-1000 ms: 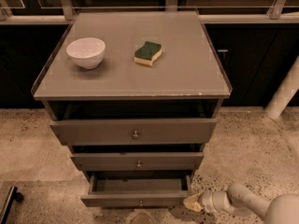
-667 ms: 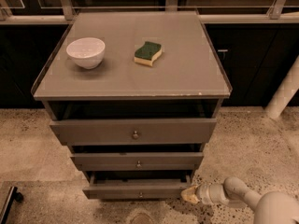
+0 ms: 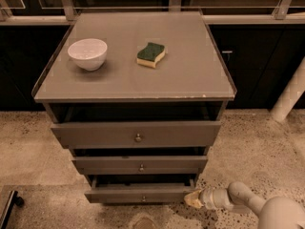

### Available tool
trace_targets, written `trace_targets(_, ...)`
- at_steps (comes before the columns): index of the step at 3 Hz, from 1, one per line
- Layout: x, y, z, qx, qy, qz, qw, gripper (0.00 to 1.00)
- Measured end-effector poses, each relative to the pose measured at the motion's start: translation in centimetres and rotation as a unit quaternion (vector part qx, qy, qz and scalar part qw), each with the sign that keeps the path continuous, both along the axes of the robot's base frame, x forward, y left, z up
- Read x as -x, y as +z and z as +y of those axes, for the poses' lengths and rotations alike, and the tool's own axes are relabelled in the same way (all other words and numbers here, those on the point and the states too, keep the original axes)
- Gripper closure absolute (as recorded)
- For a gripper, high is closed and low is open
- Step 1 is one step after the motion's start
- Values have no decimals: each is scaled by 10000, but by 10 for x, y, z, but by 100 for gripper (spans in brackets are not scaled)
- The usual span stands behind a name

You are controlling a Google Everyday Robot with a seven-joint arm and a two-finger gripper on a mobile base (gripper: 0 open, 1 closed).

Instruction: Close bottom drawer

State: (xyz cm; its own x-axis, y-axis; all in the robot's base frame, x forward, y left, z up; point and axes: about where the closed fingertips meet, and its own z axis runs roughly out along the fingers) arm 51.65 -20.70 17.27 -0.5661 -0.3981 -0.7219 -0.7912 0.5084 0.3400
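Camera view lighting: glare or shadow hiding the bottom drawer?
Camera view: dim warm light, faint sheen on the cabinet top, no hard glare. Camera view: gaps above the drawers go black; the bottom drawer front is evenly lit, as is the gripper at its right end.

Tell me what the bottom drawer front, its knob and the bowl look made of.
The bottom drawer looks matte grey-brown, likely laminate or painted wood, no shine. Its knob glints, probably metal. The bowl is smooth white, likely ceramic. The claw sits at the drawer's right end.
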Motion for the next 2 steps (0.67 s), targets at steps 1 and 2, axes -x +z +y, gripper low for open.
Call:
trace_targets(1, -9, -8, 5, -14, 20, -42, 10000, 100)
trace_targets(2, -36, -10, 2, 109, -14, -240, 9997, 100)
